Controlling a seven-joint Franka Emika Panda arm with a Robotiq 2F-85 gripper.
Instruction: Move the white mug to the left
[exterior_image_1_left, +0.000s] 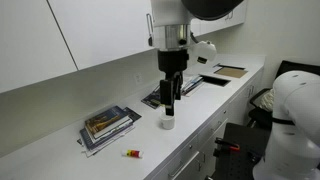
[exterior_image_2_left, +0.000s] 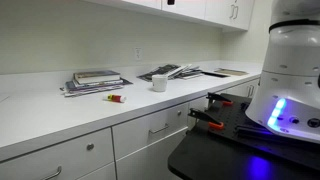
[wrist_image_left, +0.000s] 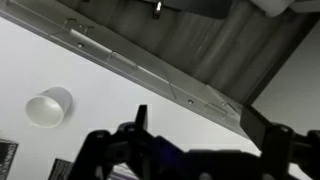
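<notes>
Observation: your black gripper (exterior_image_1_left: 171, 106) hangs empty, fingers spread, just above the small plain white cylindrical mug (exterior_image_1_left: 168, 123) standing upright at centre frame on the white countertop (exterior_image_1_left: 60, 155), seemingly poised for descent, though wrist view puts the mug at frame left, suggesting offset.

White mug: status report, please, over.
Gripper open, empty, above counter. Mug upright, not gripped. Books, small red item nearby, not touching mug.
</notes>
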